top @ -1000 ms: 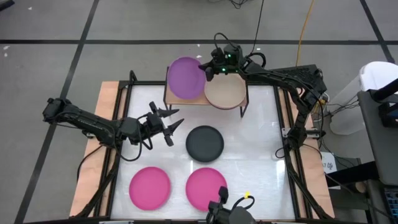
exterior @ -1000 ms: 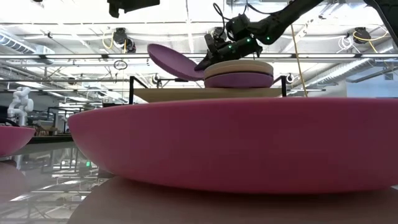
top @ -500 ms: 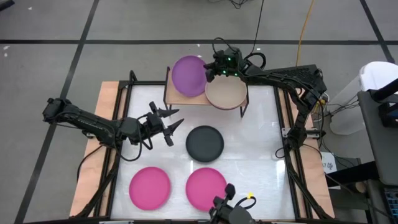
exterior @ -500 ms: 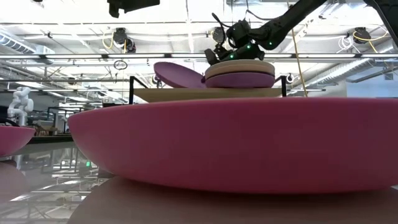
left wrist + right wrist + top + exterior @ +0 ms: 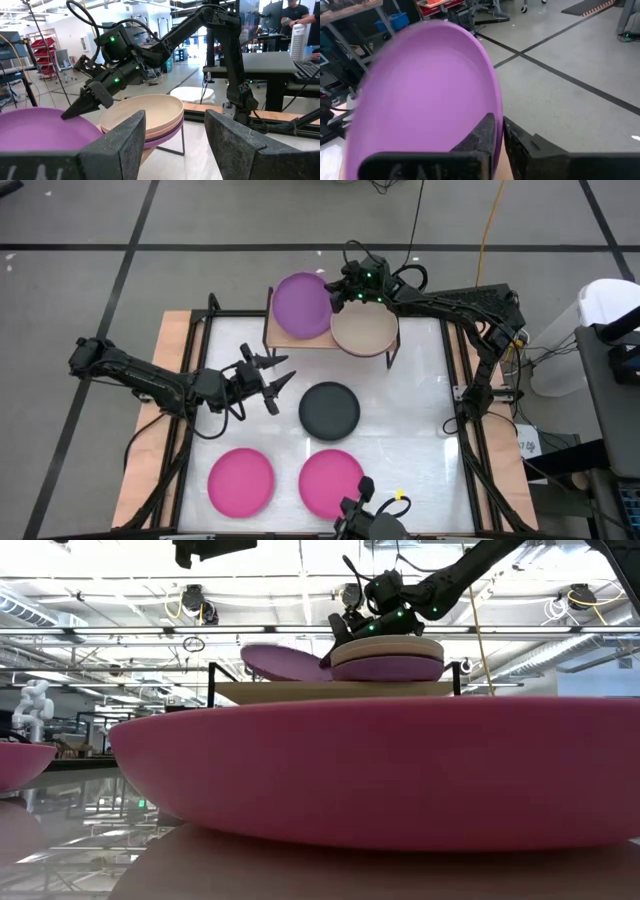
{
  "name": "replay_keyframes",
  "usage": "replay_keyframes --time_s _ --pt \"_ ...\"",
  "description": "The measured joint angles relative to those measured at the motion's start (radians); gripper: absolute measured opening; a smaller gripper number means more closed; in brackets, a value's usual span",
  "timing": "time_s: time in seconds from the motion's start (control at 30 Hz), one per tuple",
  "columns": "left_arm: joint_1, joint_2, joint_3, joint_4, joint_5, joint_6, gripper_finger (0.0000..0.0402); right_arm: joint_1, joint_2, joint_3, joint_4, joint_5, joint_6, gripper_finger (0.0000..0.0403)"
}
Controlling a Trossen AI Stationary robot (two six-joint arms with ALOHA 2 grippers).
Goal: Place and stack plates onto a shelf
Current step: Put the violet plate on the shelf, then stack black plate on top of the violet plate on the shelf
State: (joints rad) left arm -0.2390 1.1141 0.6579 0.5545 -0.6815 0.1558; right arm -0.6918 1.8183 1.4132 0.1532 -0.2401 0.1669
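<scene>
Right gripper (image 5: 499,134): two dark fingers (image 5: 480,135) close together, pinching rim of purple plate (image 5: 420,90). Plate fills most of frame, round, matte, concave face toward camera, edges blurred. Beyond plate: grey floor (image 5: 580,100) with dark tape lines crossing it. Blue bin (image 5: 396,21) and red item on racking in background; details unclear.

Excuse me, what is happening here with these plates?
The right gripper pinches the rim of the purple plate and holds it over the free half of the shelf, beside the beige plate, which is stacked on a pink one. The left gripper waits open over the table. A grey plate and two pink plates lie on the table.
</scene>
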Motion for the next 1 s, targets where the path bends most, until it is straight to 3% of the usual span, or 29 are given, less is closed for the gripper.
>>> replay_keyframes --time_s 0.3,0.57,0.8,1.0 --pt "0.000 0.000 0.000 0.000 0.000 0.000 0.0209 0.000 0.000 0.000 0.000 0.000 -0.018 0.0083" --pt "0.000 0.000 0.000 -0.005 0.000 0.000 0.0209 0.000 -0.039 -0.002 0.038 -0.026 -0.034 0.0102" --pt "0.000 0.000 0.000 -0.038 0.000 -0.009 0.0209 0.002 -0.239 -0.001 0.057 -0.179 -0.068 0.0102" --pt "0.000 0.000 0.000 -0.087 0.010 -0.038 0.0209 0.040 -0.478 -0.001 -0.076 -0.270 -0.100 0.0102"
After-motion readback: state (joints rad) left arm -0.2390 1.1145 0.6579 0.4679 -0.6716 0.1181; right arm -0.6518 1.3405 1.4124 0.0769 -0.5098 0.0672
